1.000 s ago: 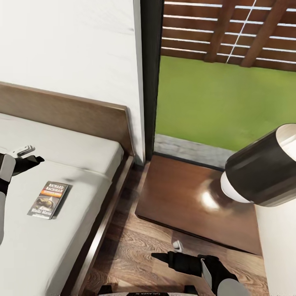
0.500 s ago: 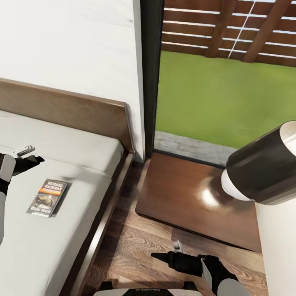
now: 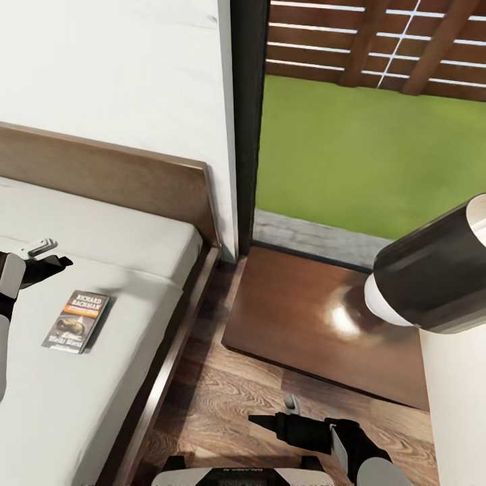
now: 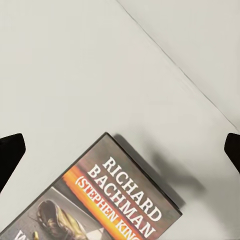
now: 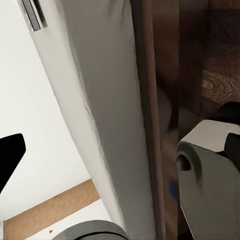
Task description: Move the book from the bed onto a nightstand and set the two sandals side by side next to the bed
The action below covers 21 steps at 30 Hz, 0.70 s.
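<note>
Pale grey mattress of the bed (image 3: 88, 405) carries the book (image 3: 76, 321), lying flat and face up near the mattress's right edge, at about nine o'clock in the head view. Left hand (image 3: 42, 260) hovers just beyond the book at roughly ten o'clock, apart from it; its wrist camera shows both dark fingertips (image 4: 10, 155) spread wide at either side of the picture with bare mattress and the book's (image 4: 107, 200) upper corner between them, so the hand is fully open and holds nothing. Right hand (image 3: 280, 420) sits low over the wood-plank floor (image 3: 223, 398) at six o'clock, holding nothing visible; whether it is open or closed cannot be told. Nightstand (image 3: 304, 324) stands at three o'clock between bed and window, its glossy top bare near the bed side, with the lamp (image 3: 432, 270) leaning large into view at its right (very close to the head camera). Risks, as judged: the book is thin and flat on a soft surface, so fingers closing over it may press it into the mattress or slide it away. A later carry to the nightstand could clip the lamp. No sandal can be identified with confidence.
</note>
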Tool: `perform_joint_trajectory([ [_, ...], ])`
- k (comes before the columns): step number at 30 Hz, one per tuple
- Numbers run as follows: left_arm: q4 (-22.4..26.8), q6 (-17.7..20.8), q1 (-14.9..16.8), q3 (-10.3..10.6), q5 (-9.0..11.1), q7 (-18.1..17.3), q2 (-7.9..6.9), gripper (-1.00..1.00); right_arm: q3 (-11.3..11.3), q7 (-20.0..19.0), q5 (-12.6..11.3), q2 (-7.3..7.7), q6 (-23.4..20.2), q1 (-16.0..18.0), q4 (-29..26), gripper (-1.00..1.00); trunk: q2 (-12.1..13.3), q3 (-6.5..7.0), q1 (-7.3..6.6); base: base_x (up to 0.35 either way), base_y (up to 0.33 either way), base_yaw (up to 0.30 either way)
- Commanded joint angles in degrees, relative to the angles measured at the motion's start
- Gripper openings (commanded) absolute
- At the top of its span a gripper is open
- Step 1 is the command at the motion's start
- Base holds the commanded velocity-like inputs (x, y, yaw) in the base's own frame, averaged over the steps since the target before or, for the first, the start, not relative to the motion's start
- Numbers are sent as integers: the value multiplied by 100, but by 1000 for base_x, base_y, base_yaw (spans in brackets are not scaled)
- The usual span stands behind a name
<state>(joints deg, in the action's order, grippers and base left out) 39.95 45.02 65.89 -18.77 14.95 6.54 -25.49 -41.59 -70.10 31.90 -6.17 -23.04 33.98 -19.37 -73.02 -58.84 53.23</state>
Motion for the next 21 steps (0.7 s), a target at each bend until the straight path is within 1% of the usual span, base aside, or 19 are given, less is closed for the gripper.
perform_joint_trajectory([
  [1,5,24,3,-4,61,49,0,100,-46,-30,45,-7,-59,3,-14,100,-2,-12,0,0,0,0],
  [12,5,24,3,3,65,49,0,100,-46,-30,45,-7,-58,3,-12,100,-2,-109,0,0,0,0],
  [21,4,24,3,4,69,49,0,100,-47,-30,45,-7,-60,3,-13,100,-2,-145,0,0,0,0],
])
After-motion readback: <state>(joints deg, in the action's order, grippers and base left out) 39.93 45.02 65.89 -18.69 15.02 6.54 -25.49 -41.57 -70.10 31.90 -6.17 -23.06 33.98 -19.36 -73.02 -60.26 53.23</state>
